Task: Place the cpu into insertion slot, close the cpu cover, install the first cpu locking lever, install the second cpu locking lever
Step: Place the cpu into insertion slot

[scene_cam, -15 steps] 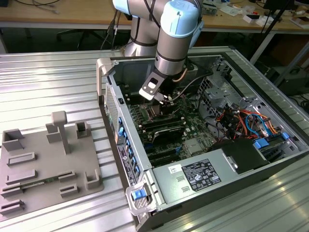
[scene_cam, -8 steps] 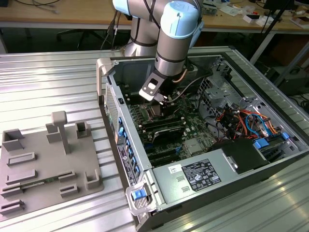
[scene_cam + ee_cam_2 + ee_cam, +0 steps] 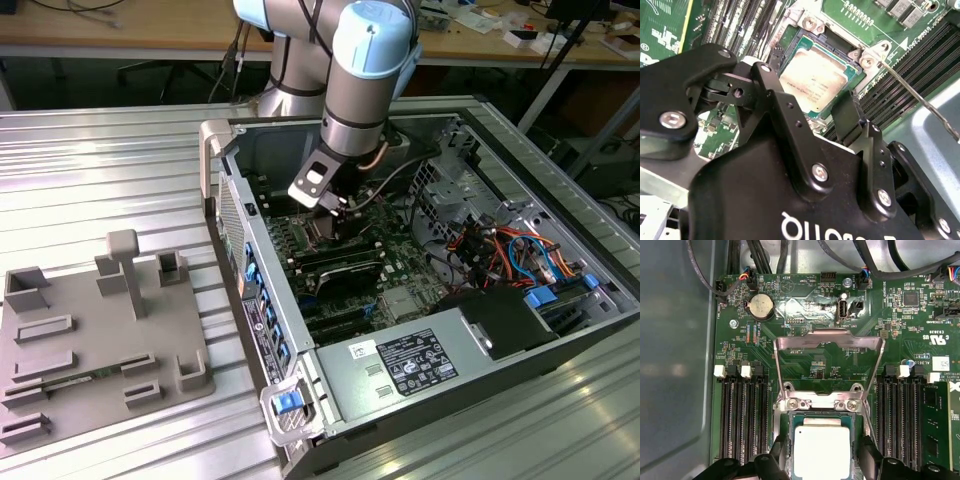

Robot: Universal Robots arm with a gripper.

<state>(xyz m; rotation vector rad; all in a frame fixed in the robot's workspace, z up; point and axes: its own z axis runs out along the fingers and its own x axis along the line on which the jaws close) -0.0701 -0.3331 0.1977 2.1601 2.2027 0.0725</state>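
Observation:
The cpu (image 3: pixel 821 452) (image 3: pixel 815 80), a square chip with a silvery top, lies flat in the insertion slot (image 3: pixel 785 422) on the green motherboard. My gripper (image 3: pixel 821 462) (image 3: pixel 807 95) (image 3: pixel 335 210) hangs just above it, open. One black fingertip (image 3: pixel 777 455) stands off each side of the chip, with a small gap to it. The cpu cover (image 3: pixel 805 341), a thin metal frame, stands flipped back on its hinge beyond the slot. A locking lever (image 3: pixel 920 99), a thin metal rod, sticks out loose beside the socket.
The open computer case (image 3: pixel 225 190) lies on a ribbed metal table. Black memory slots (image 3: pixel 740 415) flank the socket on both sides. The power supply (image 3: pixel 410 360) and bundled cables (image 3: pixel 500 250) fill the case's near end. A grey fixture plate (image 3: pixel 100 340) sits at the exterior view's left.

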